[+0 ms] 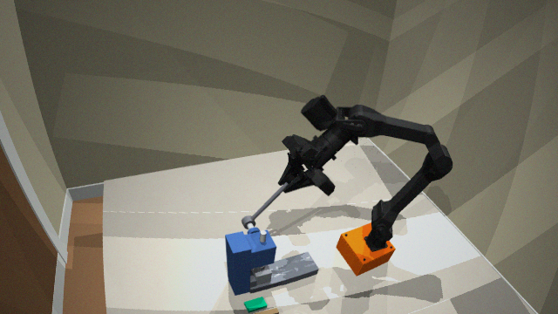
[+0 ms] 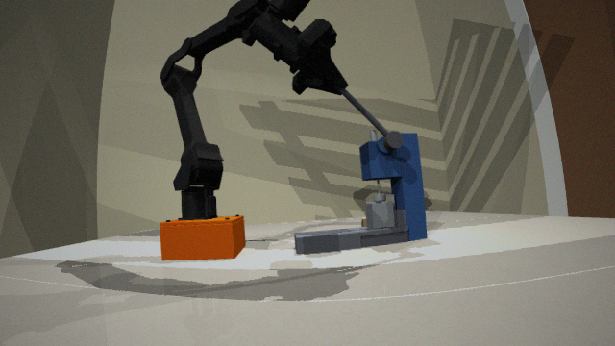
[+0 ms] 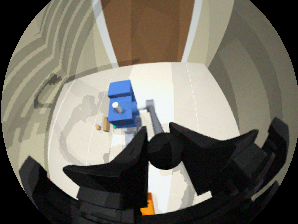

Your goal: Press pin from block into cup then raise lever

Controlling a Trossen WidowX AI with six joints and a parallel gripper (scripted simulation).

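My gripper (image 1: 285,186) (image 2: 343,90) (image 3: 157,127) is shut on the outer end of the press lever (image 1: 270,201) (image 2: 365,112) (image 3: 156,119); a dark round knob (image 3: 165,151) shows between the fingers. The lever slants up from its hub toward the arm. The blue press (image 1: 239,266) (image 2: 414,192) (image 3: 120,89) stands upright. The grey block (image 1: 262,276) (image 2: 380,214) sits on the grey press bed (image 1: 296,266) (image 2: 317,242), by the press column. The thin punch (image 2: 378,186) is above the block's round top; whether they touch is unclear. The pin and cup cannot be made out.
The orange arm base (image 1: 364,250) (image 2: 197,240) (image 3: 148,205) stands beyond the bed's outer end. A flat green piece (image 1: 255,303) and a tan piece (image 1: 269,311) (image 3: 106,124) lie beside the press. A short light rod (image 1: 262,236) (image 2: 373,135) (image 3: 117,107) sticks up from the press head.
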